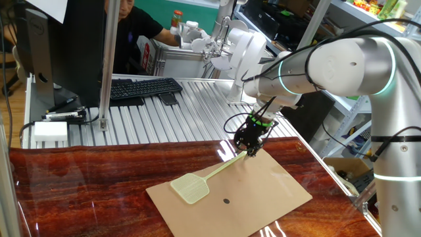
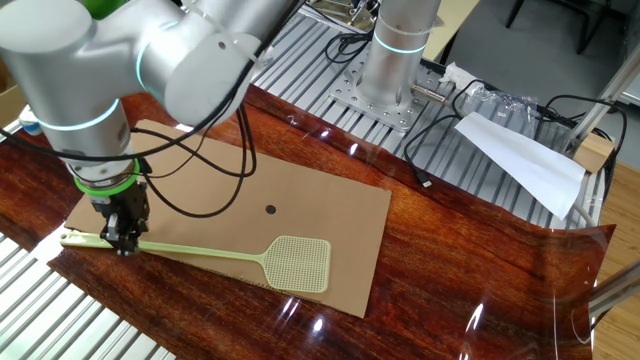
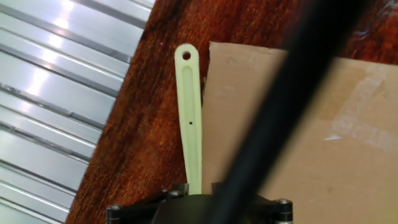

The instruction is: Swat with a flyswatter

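At the near edge of the cardboard sheet (image 2: 330, 215), over the handle of the flyswatter (image 2: 210, 252), sits my gripper (image 2: 124, 238), pointing straight down w/ the fingertips right at the handle. Whether the fingers are apart or clamped on the handle I cannot tell: both fixed views show only a dark tip at the handle, and the hand view shows the handle running under my own housing, no gap visible. The flyswatter lies flat; mesh head rests on the cardboard, handle runs along the sheet's edge, and its end w/ the hanging hole pokes past onto the dark red tabletop (image 2: 470, 260). I judge it's laid that way so the thin handle is free for a top-down pinch, while the head stays on the sheet near the small dark spot (image 2: 270, 209), prob. the thing to swat. My grip point is far from the head, which I reckon gives swing length. Count: one flyswatter, one cardboard sheet, one dark spot, one gripper. Farther back, on the ribbed metal bench (image 1: 197, 108), one keyboard (image 1: 145, 87), and a person (image 1: 131, 26) behind it.
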`<act>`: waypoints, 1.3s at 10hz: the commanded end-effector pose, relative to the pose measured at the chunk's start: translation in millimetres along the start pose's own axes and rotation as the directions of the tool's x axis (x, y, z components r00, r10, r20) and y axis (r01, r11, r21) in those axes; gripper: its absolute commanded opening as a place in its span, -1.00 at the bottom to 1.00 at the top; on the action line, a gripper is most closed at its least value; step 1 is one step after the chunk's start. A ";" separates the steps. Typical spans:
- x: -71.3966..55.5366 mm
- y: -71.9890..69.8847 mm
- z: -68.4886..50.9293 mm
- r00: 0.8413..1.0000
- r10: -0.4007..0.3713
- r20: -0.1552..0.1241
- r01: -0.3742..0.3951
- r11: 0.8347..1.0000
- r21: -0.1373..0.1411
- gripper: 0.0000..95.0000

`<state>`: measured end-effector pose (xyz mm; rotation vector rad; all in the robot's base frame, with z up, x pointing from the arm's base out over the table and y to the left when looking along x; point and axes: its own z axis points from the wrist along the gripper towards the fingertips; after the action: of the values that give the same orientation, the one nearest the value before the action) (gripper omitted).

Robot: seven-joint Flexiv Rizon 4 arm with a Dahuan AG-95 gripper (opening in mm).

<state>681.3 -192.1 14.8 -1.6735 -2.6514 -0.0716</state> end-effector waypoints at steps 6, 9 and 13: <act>0.0 -0.3 7.1 1.000 -0.013 0.016 0.013 1.000 0.003 0.20; -0.3 -0.5 8.2 0.998 -0.048 0.033 0.047 0.999 0.008 -0.20; -0.6 -0.6 6.8 0.993 -0.098 0.069 0.096 0.995 0.031 -1.00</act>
<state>679.9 -192.7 9.9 -1.5653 -2.7714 0.0256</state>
